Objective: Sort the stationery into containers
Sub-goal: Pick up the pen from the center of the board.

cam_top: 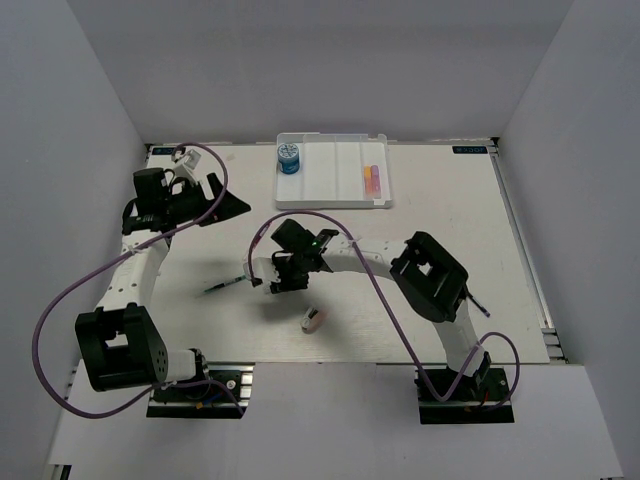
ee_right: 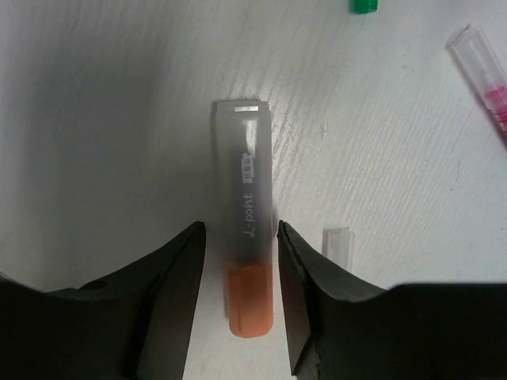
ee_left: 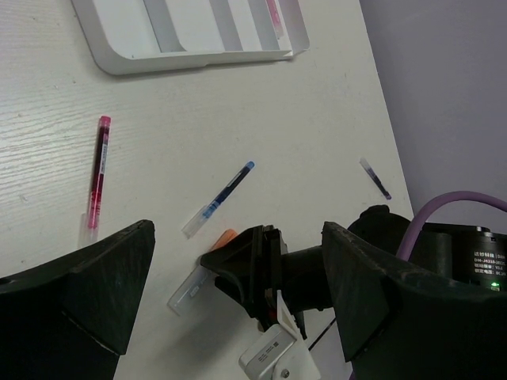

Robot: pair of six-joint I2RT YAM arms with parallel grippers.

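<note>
Both your wrist views show the orange marker [ee_right: 248, 237]. It lies on the counter [ee_right: 95, 119], nearer you than the white tray [cam_top: 330, 170], between the right gripper [ee_right: 242, 237] fingers; you cannot tell if they pinch it. Overhead, that arm stretches low leftward. Your left gripper [cam_top: 215, 200] hovers left of the tray, wide open and empty.

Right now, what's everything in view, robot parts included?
tray: 1, white, far middle
roll: 1, blue, tray's left compartment
tray markers: 2, pink and orange, tray's right compartment
loose marker: 1, orange, between right fingers
green pen: 1, green, left of loose marker
red pen: 1, red, near tray
blue pen: 1, blue, beside right fingers
dark pen: 1, dark, near right edge
eraser: 1, pinkish, near front edge
cables: 2, purple, along arms
left fingers: 2, black, wide apart
right fingers: 2, black, straddling loose marker
</note>
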